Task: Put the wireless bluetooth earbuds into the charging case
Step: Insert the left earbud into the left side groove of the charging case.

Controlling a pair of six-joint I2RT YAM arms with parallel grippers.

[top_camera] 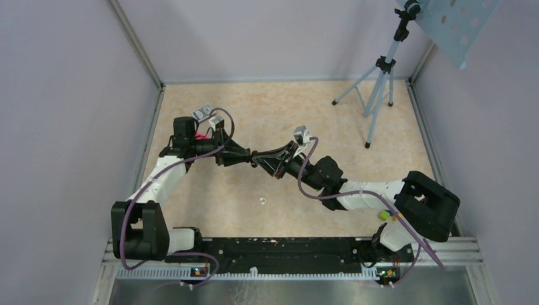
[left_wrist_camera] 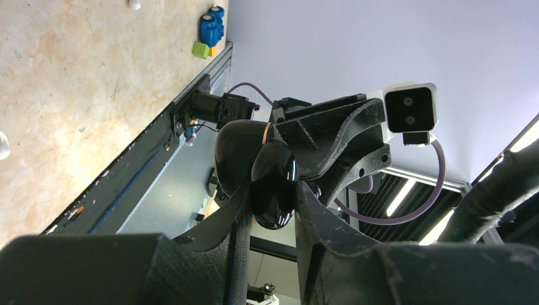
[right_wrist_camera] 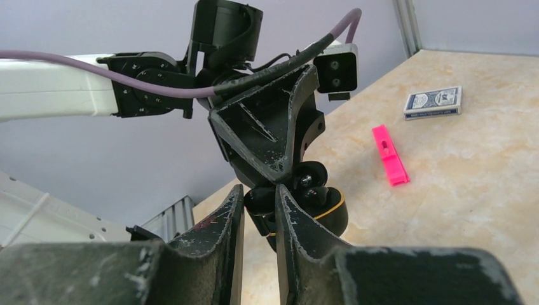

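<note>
Left gripper (left_wrist_camera: 272, 198) clamps one black case and right gripper (right_wrist_camera: 259, 194) one black earbud above beige tabletop (top_camera: 254, 108), lilac walls (top_camera: 267, 38).

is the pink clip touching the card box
Apart. The right wrist view shows a strip of bare table between the pink clip and the card box.

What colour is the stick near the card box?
The stick is bright pink; right wrist view.

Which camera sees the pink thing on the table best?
The right wrist view: the whole pink thing lies in the open on the table. The top view shows only a pink sliver of it, mostly hidden by the left arm. The left wrist view does not show it.
</note>
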